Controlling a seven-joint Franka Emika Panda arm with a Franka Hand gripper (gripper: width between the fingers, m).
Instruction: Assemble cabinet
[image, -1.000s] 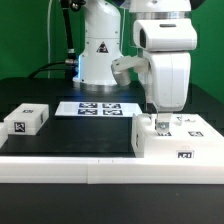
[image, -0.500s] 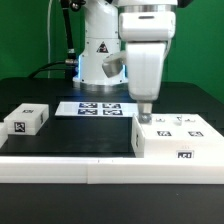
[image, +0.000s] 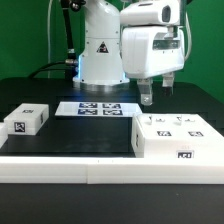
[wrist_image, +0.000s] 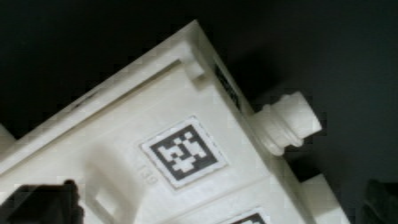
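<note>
Item under inspection: the cabinet (image: 175, 140). It rests flat on the black surface (image: 90, 135). It presents as a low white box, and several black-and-white tags (image: 166, 123) are visible on its top face. One more tag (image: 184, 155) is on its front face.

Claw (image: 147, 98): suspended above the cabinet, over the rear corner on the exterior view's left. A clear gap separates it from the top face, so there is no contact. In the wrist view the cabinet (wrist_image: 125, 130) fills the middle of the frame. One dark finger (wrist_image: 45, 200) is visible at one lower corner, and a dim dark shape sits at the other. The fingers therefore appear spread wide, with nothing gripped between them. In the exterior view the fingers are seen separately, with a wide gap between them.

Wrist view detail: one tag (wrist_image: 183, 152) is legible on the cabinet's top face. A short round stub (wrist_image: 294, 120) projects from its side wall.

Other items, placed against the cabinet:
- The marker board (image: 97, 108) lies flat behind it and toward the exterior view's left, apart from it.
- A small white block (image: 27, 119) with tags lies well apart from it, at the far side of the exterior view's left.
- A long white border rail (image: 80, 172) runs along the front, just beside the cabinet's front face. Whether the two touch cannot be determined.
- The arm's white base (image: 100, 45) stands behind the cabinet.
</note>
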